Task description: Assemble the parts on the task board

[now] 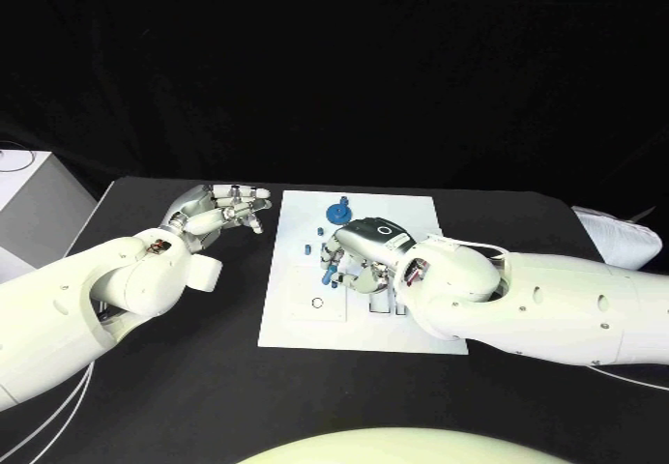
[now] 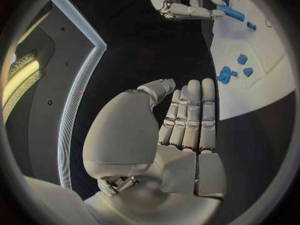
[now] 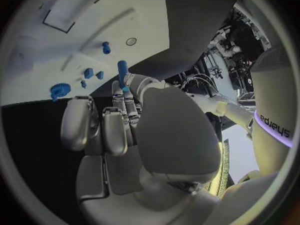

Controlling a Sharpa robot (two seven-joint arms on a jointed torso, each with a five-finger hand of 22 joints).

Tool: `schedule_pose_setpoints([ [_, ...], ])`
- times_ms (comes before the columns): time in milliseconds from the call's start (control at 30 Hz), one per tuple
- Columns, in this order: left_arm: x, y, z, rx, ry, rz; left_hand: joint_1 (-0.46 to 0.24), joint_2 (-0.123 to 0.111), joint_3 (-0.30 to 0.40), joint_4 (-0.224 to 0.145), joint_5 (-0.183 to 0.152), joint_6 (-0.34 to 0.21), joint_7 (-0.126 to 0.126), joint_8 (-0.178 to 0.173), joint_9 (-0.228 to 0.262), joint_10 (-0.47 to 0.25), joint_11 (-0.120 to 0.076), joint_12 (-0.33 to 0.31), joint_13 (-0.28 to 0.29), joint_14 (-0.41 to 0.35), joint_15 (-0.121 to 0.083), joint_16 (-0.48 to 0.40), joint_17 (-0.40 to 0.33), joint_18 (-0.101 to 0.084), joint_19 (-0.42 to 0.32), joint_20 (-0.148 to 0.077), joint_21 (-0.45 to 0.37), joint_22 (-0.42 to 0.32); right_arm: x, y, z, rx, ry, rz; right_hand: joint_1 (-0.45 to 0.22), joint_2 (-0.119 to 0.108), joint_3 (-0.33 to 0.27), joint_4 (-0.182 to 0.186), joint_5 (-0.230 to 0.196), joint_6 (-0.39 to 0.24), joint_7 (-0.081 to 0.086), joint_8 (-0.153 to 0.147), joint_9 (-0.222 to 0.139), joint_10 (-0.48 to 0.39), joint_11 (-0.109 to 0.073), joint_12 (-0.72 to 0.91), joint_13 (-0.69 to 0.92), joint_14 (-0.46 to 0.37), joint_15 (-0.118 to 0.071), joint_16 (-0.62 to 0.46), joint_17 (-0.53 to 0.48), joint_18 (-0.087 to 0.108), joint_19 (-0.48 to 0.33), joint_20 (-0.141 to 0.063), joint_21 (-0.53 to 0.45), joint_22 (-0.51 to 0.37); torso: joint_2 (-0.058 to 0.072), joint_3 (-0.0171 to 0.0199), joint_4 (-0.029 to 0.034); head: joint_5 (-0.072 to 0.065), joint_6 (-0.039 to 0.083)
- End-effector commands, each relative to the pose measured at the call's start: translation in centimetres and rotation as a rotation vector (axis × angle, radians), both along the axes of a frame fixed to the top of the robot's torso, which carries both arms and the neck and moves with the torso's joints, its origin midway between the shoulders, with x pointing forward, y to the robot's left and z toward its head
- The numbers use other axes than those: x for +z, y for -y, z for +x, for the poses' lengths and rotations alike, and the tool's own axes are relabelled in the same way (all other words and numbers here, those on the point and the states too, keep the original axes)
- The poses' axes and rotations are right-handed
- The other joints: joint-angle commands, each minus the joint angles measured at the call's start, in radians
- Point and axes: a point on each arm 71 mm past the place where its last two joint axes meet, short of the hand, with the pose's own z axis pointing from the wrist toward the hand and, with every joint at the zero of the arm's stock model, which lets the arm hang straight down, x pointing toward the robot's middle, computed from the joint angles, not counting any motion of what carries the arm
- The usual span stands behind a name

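The white task board [image 1: 300, 324] lies in the middle of the black table. My right hand [image 1: 365, 253] hovers over its centre and pinches a blue peg [image 3: 122, 67] at its fingertips; the left wrist view shows that peg [image 2: 230, 12] angled toward the board. A blue gear-shaped part [image 1: 339, 212] stands near the board's far edge, with small blue pieces [image 1: 315, 233] beside it, also seen as small blue pieces [image 3: 89, 73]. My left hand [image 1: 223, 211] hangs over bare table just left of the board, fingers straight and side by side [image 2: 187, 117], holding nothing.
The board has a round hole [image 1: 318, 303] near its left front and narrow slots [image 1: 384, 304] beside my right hand. A white box [image 1: 28, 203] stands at the table's left edge. A white object [image 1: 621, 232] lies at the far right.
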Motion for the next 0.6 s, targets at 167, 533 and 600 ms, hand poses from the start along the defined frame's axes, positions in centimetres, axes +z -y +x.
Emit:
schedule_pose_setpoints([
  [167,0.1,0.2,-0.1,-0.011,0.0,-0.012,0.006,0.001,-0.002,0.001,0.005,-0.007,0.001,0.007,-0.001,-0.007,0.003,0.008,-0.001,0.001,0.002,-0.007,-0.002,0.015,0.007,0.003,-0.007,-0.002,-1.2,-1.2,-0.7,0.055,-0.001,-0.019,-0.005,-0.005,0.008,0.0,0.006,-0.002,0.004,0.003,0.001,0.018,-0.014,-0.006,0.001,0.031,-0.005,0.002,-0.001,-0.019,0.033,-0.004,-0.007,0.077,0.001,0.0003,-0.0005,0.01,-0.008],
  [533,0.1,0.2,-0.1,-0.012,-0.001,-0.012,0.006,0.001,-0.002,0.001,0.005,-0.007,0.001,0.007,-0.001,-0.007,0.003,0.008,-0.001,0.001,0.002,-0.007,-0.002,0.015,0.007,0.003,-0.007,-0.002,-2.6,-1.7,-0.7,0.05,-0.021,-0.038,-0.007,-0.007,0.01,-0.002,0.006,-0.004,0.005,0.003,0.002,0.018,-0.013,-0.008,0.001,0.03,-0.004,0.001,-0.003,-0.019,0.033,-0.004,-0.009,0.077,0.001,0.0011,-0.0001,0.012,-0.014],
  [600,0.1,0.2,-0.1,-0.012,-0.001,-0.012,0.006,0.001,-0.002,0.001,0.005,-0.007,0.001,0.007,-0.001,-0.007,0.003,0.008,-0.001,0.001,0.002,-0.007,-0.002,0.015,0.007,0.003,-0.007,-0.002,-2.8,-1.8,-0.7,0.05,-0.025,-0.044,-0.007,-0.007,0.01,-0.002,0.006,-0.004,0.005,0.003,0.002,0.017,-0.013,-0.008,0.001,0.03,-0.004,0.001,-0.003,-0.019,0.033,-0.004,-0.009,0.077,0.001,0.0006,-0.0002,0.013,-0.016],
])
